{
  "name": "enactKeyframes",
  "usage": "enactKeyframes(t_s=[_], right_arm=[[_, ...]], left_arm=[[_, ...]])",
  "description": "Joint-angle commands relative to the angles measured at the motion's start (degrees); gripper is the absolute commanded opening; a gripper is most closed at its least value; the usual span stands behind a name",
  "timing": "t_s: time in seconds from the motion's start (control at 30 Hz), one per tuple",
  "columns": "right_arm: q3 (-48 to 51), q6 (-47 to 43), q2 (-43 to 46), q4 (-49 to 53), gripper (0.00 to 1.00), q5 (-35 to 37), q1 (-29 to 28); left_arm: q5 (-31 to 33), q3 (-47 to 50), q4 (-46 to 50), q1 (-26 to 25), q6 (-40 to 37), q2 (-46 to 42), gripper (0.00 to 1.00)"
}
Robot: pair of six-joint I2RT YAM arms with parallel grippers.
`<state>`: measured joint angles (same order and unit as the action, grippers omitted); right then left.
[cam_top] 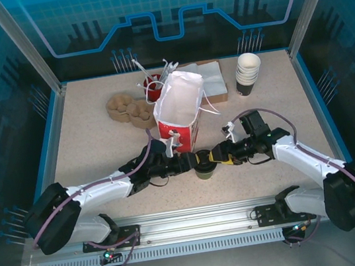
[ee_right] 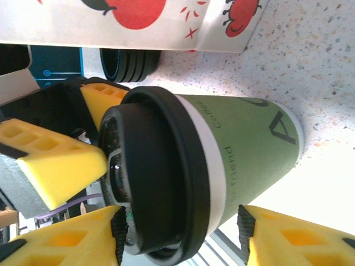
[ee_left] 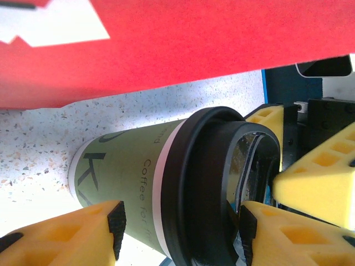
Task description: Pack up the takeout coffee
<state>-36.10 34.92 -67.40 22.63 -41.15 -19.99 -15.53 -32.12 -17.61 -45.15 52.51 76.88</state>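
Takeout coffee (cam_top: 204, 166) upright on worktop (cam_top: 99, 145), just in front of paper bag (cam_top: 176, 103), flanked by left gripper (cam_top: 189, 163) and right gripper (cam_top: 218, 156). Both partly apart at lid; clamped or not, cannot tell.

Overhead: takeout coffee (cam_top: 203, 165) partly covered by left end effector (cam_top: 191, 163) and right end effector (cam_top: 216, 156), body visible below lid. Contact between pads and cup cannot be told in any view. Left wrist view: paper bag (ee_left: 177, 44) blurred, cut off at top edge; cup lettering partly hidden by yellow finger (ee_left: 72, 235). Right wrist view: black round piece (ee_right: 130, 64) partly hidden behind bag
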Motion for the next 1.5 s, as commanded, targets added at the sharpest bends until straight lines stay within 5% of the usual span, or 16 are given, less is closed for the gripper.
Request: enactKeyframes(t_s=[0.0,1.47], right_arm=[[-0.5,-1.4,-0.6,0.4,0.54,1.0,-0.8],[9.5,-1.6,-3.9,-7.7,0.43,0.8,-0.8]], left_arm=[[-0.9,-0.9,1.4,0.4,-0.5,1.2,0.58],[0.8,8.6,-3.2,0.3,2.0,3.3,0.46]])
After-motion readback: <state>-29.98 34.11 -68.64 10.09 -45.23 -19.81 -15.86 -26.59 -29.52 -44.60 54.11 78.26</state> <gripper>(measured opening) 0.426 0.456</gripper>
